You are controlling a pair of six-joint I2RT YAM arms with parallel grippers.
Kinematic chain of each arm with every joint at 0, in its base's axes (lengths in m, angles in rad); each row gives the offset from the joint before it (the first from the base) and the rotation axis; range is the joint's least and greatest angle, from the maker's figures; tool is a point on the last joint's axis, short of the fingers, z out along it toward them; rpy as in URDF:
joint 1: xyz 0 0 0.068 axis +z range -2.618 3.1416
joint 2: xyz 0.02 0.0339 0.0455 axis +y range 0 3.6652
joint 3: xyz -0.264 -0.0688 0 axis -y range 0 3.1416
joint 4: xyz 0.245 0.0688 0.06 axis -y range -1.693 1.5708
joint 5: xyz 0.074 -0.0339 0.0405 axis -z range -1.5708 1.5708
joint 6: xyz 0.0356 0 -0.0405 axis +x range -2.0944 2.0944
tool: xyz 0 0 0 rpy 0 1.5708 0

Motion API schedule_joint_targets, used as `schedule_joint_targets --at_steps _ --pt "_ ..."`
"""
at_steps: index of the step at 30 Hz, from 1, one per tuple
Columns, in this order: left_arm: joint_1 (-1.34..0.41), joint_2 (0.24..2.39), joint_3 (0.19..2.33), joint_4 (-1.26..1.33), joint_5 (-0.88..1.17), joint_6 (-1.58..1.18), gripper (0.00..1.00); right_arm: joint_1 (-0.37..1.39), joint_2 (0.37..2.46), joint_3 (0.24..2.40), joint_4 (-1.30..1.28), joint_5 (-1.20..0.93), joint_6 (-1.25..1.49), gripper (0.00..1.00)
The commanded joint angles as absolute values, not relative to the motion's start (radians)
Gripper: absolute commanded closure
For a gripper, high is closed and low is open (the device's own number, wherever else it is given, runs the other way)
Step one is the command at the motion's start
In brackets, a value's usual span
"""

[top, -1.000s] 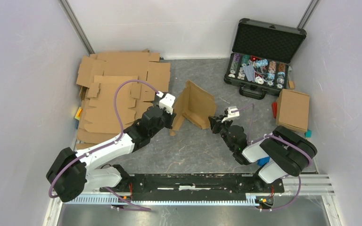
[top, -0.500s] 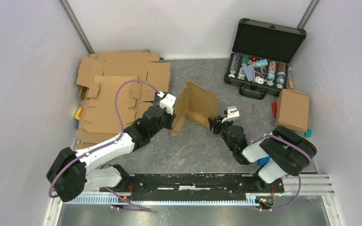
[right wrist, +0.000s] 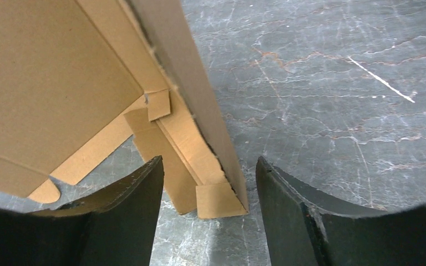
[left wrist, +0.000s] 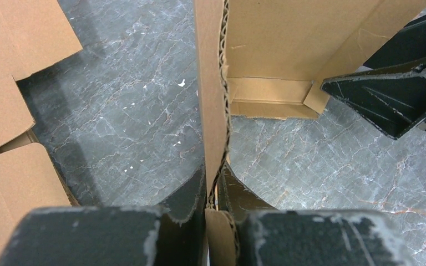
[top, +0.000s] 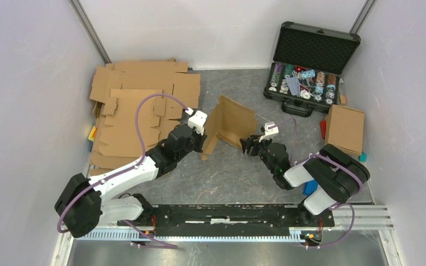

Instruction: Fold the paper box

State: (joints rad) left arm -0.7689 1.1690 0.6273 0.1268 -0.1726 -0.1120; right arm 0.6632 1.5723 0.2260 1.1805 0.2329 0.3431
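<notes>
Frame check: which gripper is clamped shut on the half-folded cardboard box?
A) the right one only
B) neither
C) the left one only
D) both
C: the left gripper pinches an upright wall of the box edge-on, while the right gripper has its jaws open on either side of the box's corner.

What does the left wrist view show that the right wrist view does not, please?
Only the left wrist: the left gripper shut on the box wall's edge, and flat cardboard beside it. Only the right wrist: the box's lower corner between the right gripper's open fingers. Both: the box, the grey table, and the right gripper's black fingers.
</notes>
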Motion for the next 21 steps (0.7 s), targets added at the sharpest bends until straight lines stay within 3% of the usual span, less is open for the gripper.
schedule_joint_targets --at_steps 1,6,21 --pt "-0.77 1.168 0.661 0.115 -0.147 -0.112 0.85 0.661 1.58 0.238 1.182 0.201 0.377 0.3" --pt "-0.77 1.165 0.662 0.115 -0.144 -0.112 0.85 0.661 1.573 0.217 1.173 0.254 0.409 0.21" --pt "-0.77 1.163 0.663 0.113 -0.132 -0.117 0.85 0.694 1.612 0.264 1.082 0.27 0.418 0.21"
